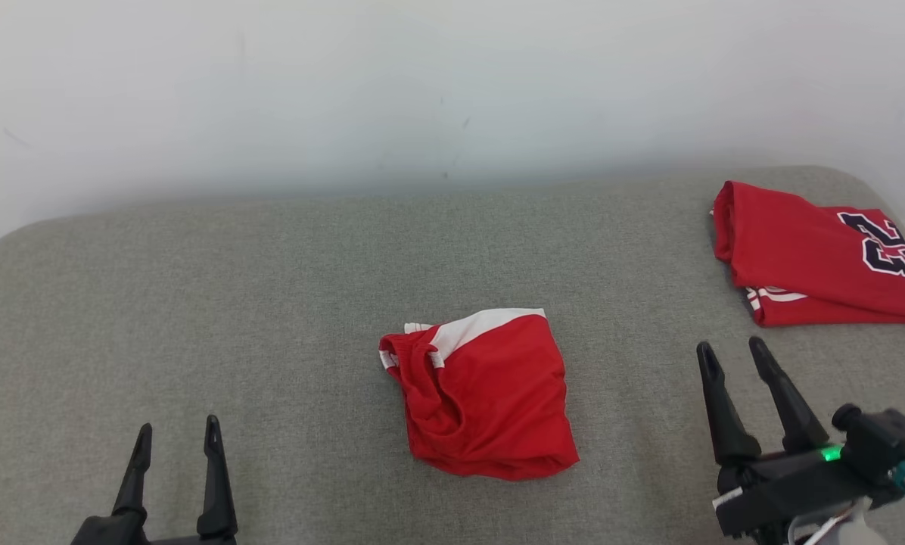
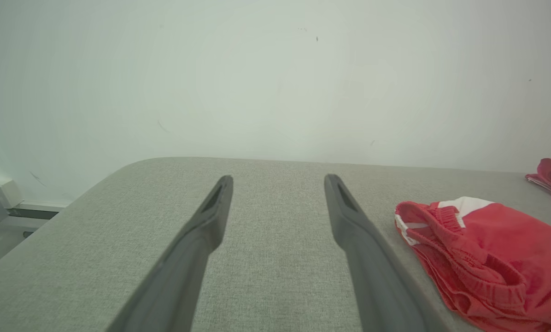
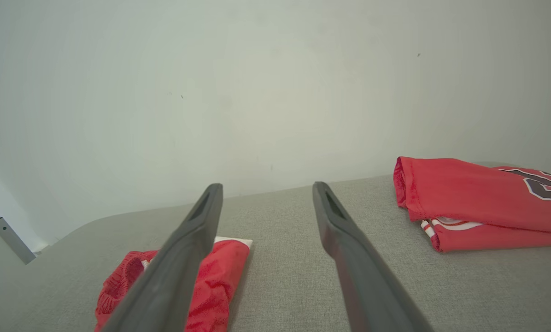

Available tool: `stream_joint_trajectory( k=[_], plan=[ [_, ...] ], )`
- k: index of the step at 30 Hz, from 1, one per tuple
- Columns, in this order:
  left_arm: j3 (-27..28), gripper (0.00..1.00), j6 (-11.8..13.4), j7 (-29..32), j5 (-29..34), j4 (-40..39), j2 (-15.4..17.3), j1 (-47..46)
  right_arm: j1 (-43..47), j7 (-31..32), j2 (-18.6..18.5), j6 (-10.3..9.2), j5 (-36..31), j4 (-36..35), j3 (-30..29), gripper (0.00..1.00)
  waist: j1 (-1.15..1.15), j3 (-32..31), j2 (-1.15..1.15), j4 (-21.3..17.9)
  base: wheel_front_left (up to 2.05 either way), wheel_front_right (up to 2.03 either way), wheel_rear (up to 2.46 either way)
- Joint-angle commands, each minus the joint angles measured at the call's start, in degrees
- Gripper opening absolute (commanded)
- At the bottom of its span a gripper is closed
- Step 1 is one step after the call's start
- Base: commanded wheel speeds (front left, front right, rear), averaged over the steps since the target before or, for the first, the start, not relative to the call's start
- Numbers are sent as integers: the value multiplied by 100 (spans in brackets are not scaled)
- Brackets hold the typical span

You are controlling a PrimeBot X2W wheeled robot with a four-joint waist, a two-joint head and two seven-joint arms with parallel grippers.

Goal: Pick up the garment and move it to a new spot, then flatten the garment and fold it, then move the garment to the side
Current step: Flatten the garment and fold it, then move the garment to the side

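Both grippers sit low at the near edge, fingers spread wide, holding nothing: left gripper (image 1: 178, 424) near-left, right gripper (image 1: 730, 344) near-right. Folded red shorts (image 1: 490, 401), white band uppermost, lie mid-surface on grey upholstered top (image 1: 271, 303), between the grippers, touching neither. Far right: folded red jersey (image 1: 808, 257), dark numerals, well apart.

Dark number 23 (image 1: 885, 246), sideways, on folded red jersey (image 1: 793, 250)

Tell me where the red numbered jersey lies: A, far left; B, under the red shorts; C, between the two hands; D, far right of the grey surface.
D: the numbered jersey lies folded at the far right of the grey surface, apart from the red shorts in the middle.
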Motion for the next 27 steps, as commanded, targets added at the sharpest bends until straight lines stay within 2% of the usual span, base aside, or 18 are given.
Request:
stream_joint_trajectory(
  k=[1, 6, 15, 27],
  plan=[
    [42, 100, -15, -15, 45, -21, 8, 68, 109, -42, 22, -15, -115, -66, -21, 100, 0, -18, 0, -21, 0, 0, 0],
    [70, 100, -17, -15, 59, -85, 2, 155, 614, -152, 315, -15, -501, -339, -310, 100, 0, -49, 0, 13, 0, 0, 0],
    [88, 100, 0, -15, -19, -156, -8, 319, 957, -178, 775, -15, -942, -650, -543, 100, 0, -86, 0, 15, 0, 0, 0],
    [-20, 100, -59, -15, 127, -179, 21, 432, 979, -179, 788, -15, -1223, -368, -494, 100, 0, -106, 0, 113, 0, 0, 0]
  ],
)
